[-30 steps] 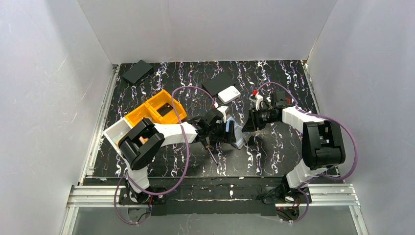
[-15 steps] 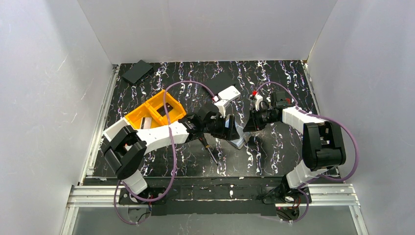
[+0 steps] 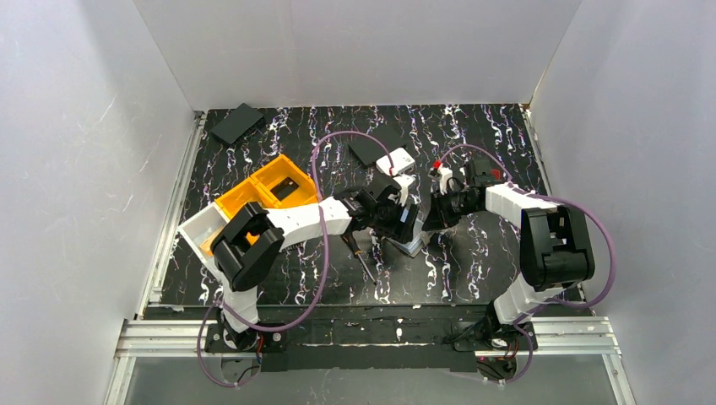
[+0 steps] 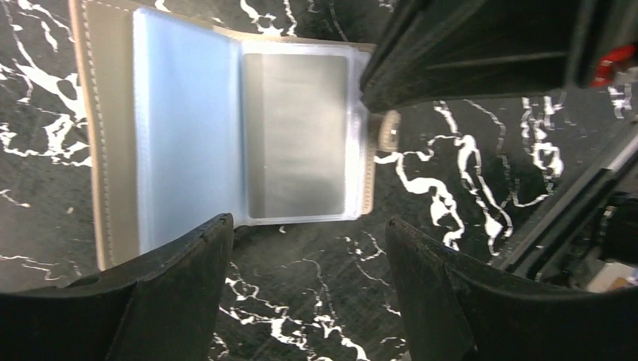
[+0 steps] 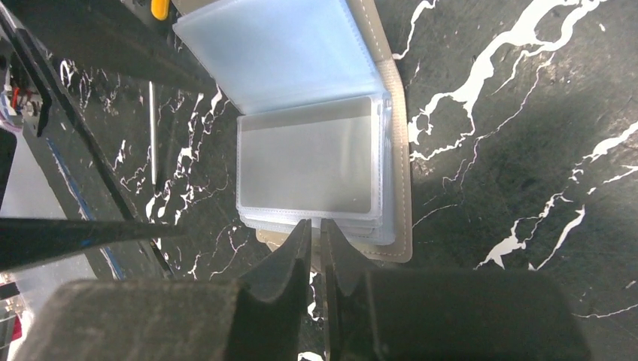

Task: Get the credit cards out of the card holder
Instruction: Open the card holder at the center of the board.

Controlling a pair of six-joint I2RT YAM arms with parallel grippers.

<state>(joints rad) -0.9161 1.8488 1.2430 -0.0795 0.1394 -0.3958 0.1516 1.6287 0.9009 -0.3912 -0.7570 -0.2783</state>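
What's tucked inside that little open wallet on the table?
Inside the card holder, a greyish card sits in a clear sleeve, beside a pale blue leaf. More sleeves lie stacked beneath; what they hold is covered.

It is looking like a robotics lab: white walls [image 3: 355, 51] are boxing in a black marbled table [image 3: 473, 270] and two robot arms [image 3: 291, 226].

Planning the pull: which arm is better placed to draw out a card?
Right, probably: right end effector nearly shut at the credit cards' edge in the card holder; left end effector wide open.
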